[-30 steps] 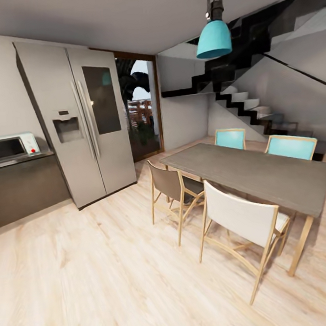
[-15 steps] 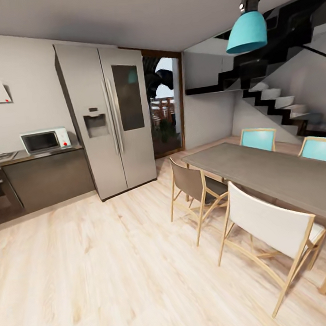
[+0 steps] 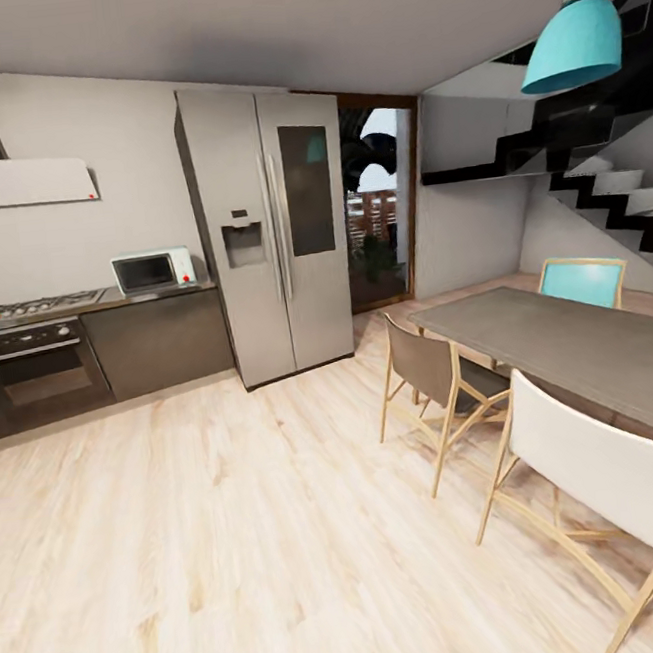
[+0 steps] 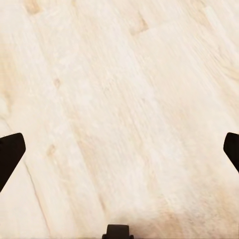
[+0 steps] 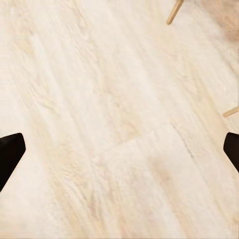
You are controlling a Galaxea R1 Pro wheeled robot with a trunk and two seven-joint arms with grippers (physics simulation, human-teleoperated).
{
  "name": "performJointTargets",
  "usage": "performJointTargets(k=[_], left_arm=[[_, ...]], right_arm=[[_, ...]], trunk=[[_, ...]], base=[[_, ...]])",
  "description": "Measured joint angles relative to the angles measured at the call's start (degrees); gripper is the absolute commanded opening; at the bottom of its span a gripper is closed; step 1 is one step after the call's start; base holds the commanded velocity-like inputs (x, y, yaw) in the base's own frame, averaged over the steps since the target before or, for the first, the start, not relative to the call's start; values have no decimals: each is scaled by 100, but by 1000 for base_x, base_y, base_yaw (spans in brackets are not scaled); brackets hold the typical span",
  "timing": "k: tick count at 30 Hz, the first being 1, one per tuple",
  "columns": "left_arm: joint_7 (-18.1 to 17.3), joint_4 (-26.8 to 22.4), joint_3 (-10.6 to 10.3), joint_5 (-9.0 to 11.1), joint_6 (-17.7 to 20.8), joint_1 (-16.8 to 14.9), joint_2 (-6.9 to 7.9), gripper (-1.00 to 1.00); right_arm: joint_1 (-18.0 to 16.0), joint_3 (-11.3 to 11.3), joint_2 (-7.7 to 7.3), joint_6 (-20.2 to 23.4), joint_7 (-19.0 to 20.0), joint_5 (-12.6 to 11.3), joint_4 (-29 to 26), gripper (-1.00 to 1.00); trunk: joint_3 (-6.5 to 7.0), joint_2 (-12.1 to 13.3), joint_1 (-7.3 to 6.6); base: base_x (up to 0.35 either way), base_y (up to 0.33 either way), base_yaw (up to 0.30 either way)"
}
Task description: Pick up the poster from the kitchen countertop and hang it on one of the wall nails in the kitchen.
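Head view: we see a short dark grey kitchen tabletop (image 3: 152, 296) against the far wall, carrying a white microwave (image 3: 152, 270), between a black oven (image 3: 35, 372) and a steel double-door fridge (image 3: 274, 231). Our left gripper (image 4: 119, 149) and right gripper (image 5: 119, 149) hang wide apart, empty, over pale wooden floor (image 3: 208, 540).

Pale, light-grained wooden plank floor (image 5: 114, 124) beneath the right gripper (image 5: 119, 152). Its two black fingertips (image 5: 10, 154) sit at opposite edges, spread wide, nothing between them but floor. Two slim light-wood chair legs (image 5: 174, 12) stand on the planks, the second one (image 5: 230, 112) well apart from the first.
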Motion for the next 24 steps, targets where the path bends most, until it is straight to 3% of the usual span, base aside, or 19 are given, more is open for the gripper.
performJointTargets(k=[24], left_arm=[[1, 145, 17, 8, 0, 0, 0, 100]], right_arm=[[0, 0, 9, 6, 0, 0, 18, 100]], trunk=[[0, 0, 0]], base=[[0, 0, 296]])
